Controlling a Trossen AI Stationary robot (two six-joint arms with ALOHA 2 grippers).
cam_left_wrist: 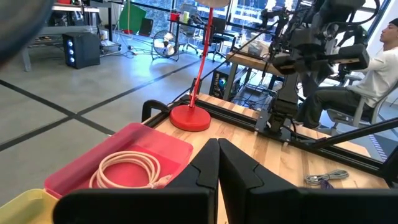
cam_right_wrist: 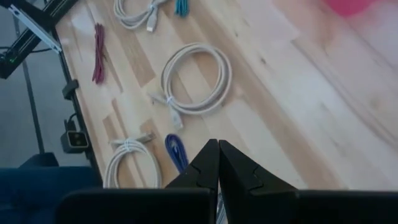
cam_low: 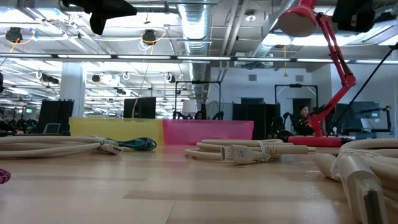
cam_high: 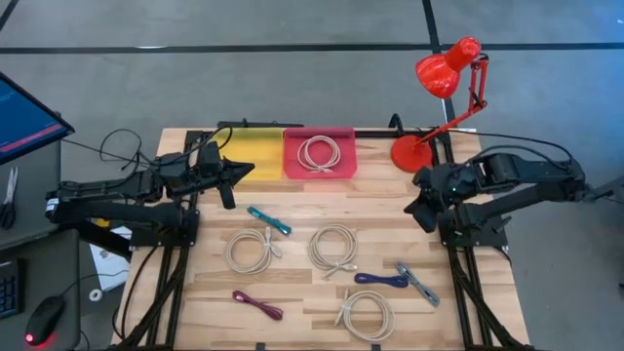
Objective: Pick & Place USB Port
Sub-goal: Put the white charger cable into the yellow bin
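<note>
My left gripper (cam_high: 246, 170) is shut and empty, held above the table beside the yellow tray (cam_high: 252, 146); its shut fingers (cam_left_wrist: 218, 158) point toward the pink tray (cam_left_wrist: 134, 146). My right gripper (cam_high: 413, 205) is shut and empty above the table's right side; its shut fingers (cam_right_wrist: 218, 158) point down at the table. A coiled white cable (cam_high: 319, 153) lies in the pink tray (cam_high: 292, 166). Loose on the table lie a teal cable (cam_high: 268, 220), white coils (cam_high: 252, 249) (cam_high: 334, 247) (cam_high: 364, 314), a maroon cable (cam_high: 257, 305), a blue cable (cam_high: 380, 280) and a grey cable (cam_high: 417, 284).
A red desk lamp (cam_high: 444, 73) stands on its round base (cam_high: 411, 153) at the far right corner, right of the pink tray. A black rail runs along the table's far edge (cam_high: 380, 132). A person sits beyond the table in the left wrist view (cam_left_wrist: 379, 68).
</note>
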